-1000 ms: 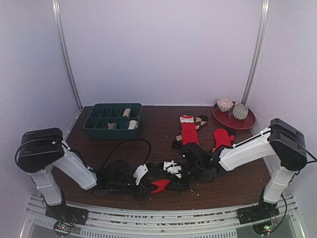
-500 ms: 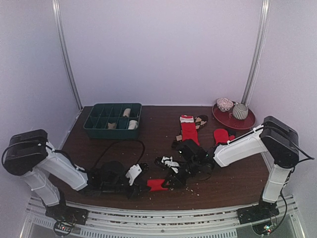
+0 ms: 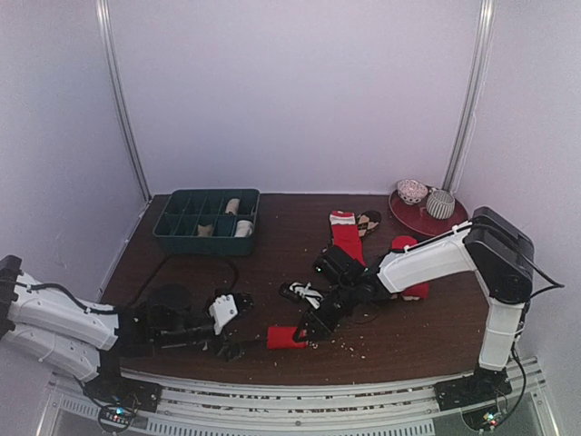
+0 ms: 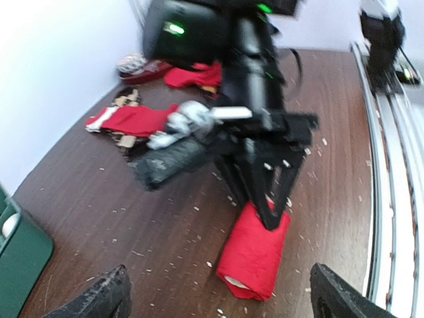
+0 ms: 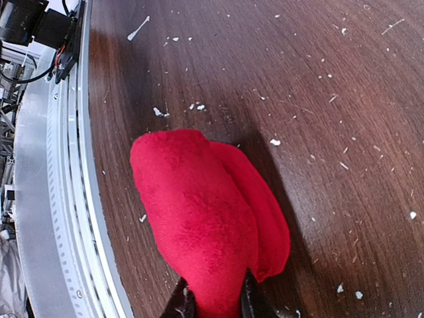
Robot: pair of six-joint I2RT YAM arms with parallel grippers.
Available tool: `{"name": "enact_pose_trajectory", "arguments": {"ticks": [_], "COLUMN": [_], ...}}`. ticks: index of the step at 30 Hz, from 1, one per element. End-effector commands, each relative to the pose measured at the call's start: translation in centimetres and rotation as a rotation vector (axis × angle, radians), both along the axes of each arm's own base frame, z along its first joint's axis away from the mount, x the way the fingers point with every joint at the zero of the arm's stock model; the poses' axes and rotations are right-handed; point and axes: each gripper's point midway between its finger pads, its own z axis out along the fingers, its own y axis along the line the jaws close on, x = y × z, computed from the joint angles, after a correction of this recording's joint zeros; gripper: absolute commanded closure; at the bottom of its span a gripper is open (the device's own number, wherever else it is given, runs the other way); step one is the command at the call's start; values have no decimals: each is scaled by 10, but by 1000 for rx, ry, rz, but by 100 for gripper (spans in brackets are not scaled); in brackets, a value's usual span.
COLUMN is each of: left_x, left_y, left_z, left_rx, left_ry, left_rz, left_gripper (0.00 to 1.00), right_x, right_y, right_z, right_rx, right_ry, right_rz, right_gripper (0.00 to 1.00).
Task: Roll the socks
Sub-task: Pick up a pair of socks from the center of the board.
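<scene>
A rolled red sock (image 3: 287, 338) lies on the table near the front edge. My right gripper (image 3: 311, 327) is shut on the roll's far end; in the right wrist view the red sock (image 5: 205, 225) fills the space between its fingertips (image 5: 248, 299). In the left wrist view the roll (image 4: 255, 255) lies ahead of my left gripper (image 4: 218, 295), pinched by the right gripper (image 4: 271, 209). The left gripper (image 3: 234, 325) is open, just left of the roll and apart from it. More socks lie further back: a red one with white ends (image 3: 346, 240), a brown diamond-patterned one (image 3: 369, 220) and another red one (image 3: 406, 245).
A dark green compartment tray (image 3: 172, 238) at the back left holds a few rolled socks. A red plate (image 3: 454, 225) with two bowls stands at the back right. A black cable (image 3: 195, 266) loops over the table on the left. The metal rail (image 3: 300, 386) runs just in front of the roll.
My left gripper has opened, let go of the red sock and drawn back to the left. My right gripper has shut on the roll and shifted left and slightly back.
</scene>
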Motion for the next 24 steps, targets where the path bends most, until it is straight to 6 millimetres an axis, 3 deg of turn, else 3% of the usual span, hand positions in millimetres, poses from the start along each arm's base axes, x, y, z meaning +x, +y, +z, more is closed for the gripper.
{"name": "enact_pose_trajectory", "arguments": {"ticks": [1, 5, 8, 16, 21, 24], "left_x": [-25, -27, -25, -15, -9, 0], "left_y": [-18, -24, -34, -52, -53, -54], "left_z": [-15, -24, -29, -68, -84, -82], "left_rx": [102, 149, 188, 342, 413, 425], "left_ry": [-110, -156, -179, -195, -182, -201], "left_rz": [-194, -225, -242, -269, -254, -213], "left_gripper": [8, 8, 13, 26, 26, 26], "right_x": [-29, -33, -34, -30, -28, -28], "right_y": [-62, -64, -65, -66, -67, -65], "right_z": [-69, -71, -73, -70, -68, -68], "right_rx": [-344, -357, -368, -378, -371, -366], "right_ry": [138, 158, 167, 161, 161, 164], "right_rz": [-39, -21, -11, 0, 0, 4], "right_gripper": [87, 87, 87, 88, 88, 87]}}
